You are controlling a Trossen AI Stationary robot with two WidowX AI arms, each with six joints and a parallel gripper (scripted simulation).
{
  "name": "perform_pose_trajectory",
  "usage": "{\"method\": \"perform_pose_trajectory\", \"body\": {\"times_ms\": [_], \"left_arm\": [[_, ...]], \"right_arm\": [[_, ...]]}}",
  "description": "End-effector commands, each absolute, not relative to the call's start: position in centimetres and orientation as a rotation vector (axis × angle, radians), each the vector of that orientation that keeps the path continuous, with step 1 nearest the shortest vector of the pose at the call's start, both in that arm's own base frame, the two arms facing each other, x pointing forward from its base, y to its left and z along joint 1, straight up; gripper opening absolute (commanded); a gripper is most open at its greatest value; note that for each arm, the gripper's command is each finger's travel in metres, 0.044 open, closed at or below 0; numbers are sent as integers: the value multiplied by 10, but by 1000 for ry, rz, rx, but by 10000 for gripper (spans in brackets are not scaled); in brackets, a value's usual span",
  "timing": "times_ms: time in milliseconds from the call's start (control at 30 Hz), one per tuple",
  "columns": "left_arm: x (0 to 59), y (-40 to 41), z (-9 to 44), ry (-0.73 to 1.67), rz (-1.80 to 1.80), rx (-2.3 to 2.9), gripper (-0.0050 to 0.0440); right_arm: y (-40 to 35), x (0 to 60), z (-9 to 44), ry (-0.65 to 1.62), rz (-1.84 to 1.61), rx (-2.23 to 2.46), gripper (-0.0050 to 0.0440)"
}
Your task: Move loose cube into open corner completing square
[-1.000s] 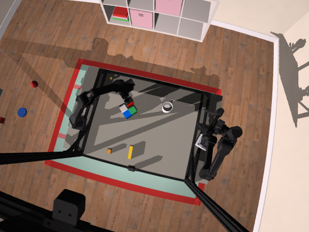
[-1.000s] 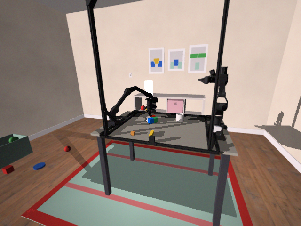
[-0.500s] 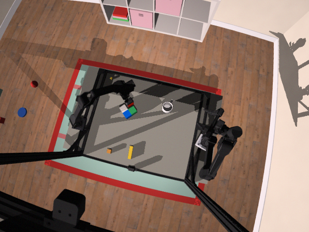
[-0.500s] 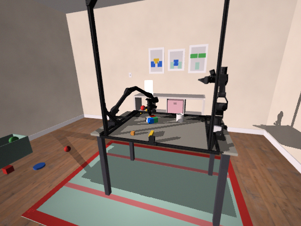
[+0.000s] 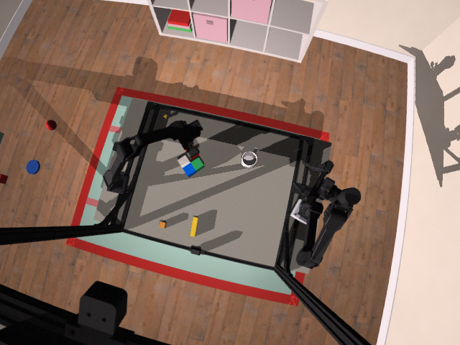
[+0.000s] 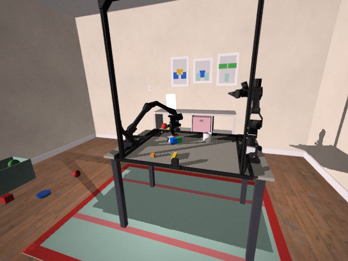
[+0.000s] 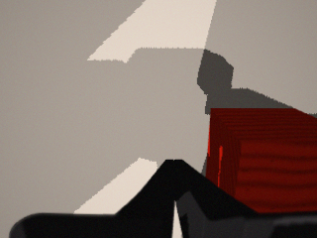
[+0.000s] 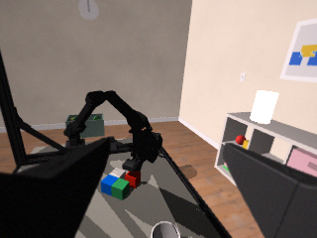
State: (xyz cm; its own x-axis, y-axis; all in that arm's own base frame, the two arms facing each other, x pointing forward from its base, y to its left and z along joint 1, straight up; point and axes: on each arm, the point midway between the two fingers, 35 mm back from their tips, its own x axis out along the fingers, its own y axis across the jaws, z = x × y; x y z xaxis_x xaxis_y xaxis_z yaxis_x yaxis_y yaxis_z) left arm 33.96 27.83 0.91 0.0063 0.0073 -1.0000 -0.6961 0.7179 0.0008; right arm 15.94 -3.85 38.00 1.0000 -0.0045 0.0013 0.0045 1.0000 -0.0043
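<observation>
Seen from above, the orange block (image 5: pixel 162 224) (image 6: pixel 152 155) lies near seven o'clock of the cube group, well apart and out of the work. The white cube (image 5: pixel 183 160) (image 6: pixel 168 138) (image 8: pixel 117 173) forms the group's ten o'clock corner, and the blue cube (image 5: pixel 189 169) (image 6: pixel 173 140) (image 8: pixel 108 184) sits at its six-to-seven o'clock side. The left gripper (image 5: pixel 192 150) (image 6: pixel 173 132) (image 7: pixel 173 167) (image 8: pixel 138 172) is at the group's twelve o'clock edge, fingers clenched on nothing, a blunt pusher. Just beside it, the loose red cube (image 6: pixel 175 135) (image 7: pixel 277 174) (image 8: pixel 133 178) lies at about one o'clock, by the open corner; whether both its inner faces are flush, or the fingertips touch it, I cannot tell. The green cube (image 5: pixel 198 164) (image 6: pixel 179 140) (image 8: pixel 120 188) takes the three o'clock corner.

The step in hand looks like a final nudge. Keep the fingertips low on the red cube's outer faces, pressing first toward five o'clock against green, then toward eight against white, in short slow strokes. A high push could tip it; an off-centre one could twist it or shove a neighbour. Back off gently and let everything settle.

The mug (image 5: pixel 249 159) (image 6: pixel 207 137) (image 8: pixel 165 232) stands toward three o'clock; beyond it the right gripper (image 5: pixel 298 172) (image 6: pixel 229 93) (image 8: pixel 167 146) waits raised, fingers released and empty.
</observation>
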Motion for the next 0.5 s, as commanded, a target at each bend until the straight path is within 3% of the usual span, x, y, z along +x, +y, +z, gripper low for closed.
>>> {"method": "perform_pose_trajectory", "body": {"times_ms": [0,467], "left_arm": [[341,275,6,1485,602,-602,0],[346,270,6,1485,602,-602,0]], "right_arm": [[-38,159,380,-1,0,1,400],[-38,159,380,-1,0,1,400]]}}
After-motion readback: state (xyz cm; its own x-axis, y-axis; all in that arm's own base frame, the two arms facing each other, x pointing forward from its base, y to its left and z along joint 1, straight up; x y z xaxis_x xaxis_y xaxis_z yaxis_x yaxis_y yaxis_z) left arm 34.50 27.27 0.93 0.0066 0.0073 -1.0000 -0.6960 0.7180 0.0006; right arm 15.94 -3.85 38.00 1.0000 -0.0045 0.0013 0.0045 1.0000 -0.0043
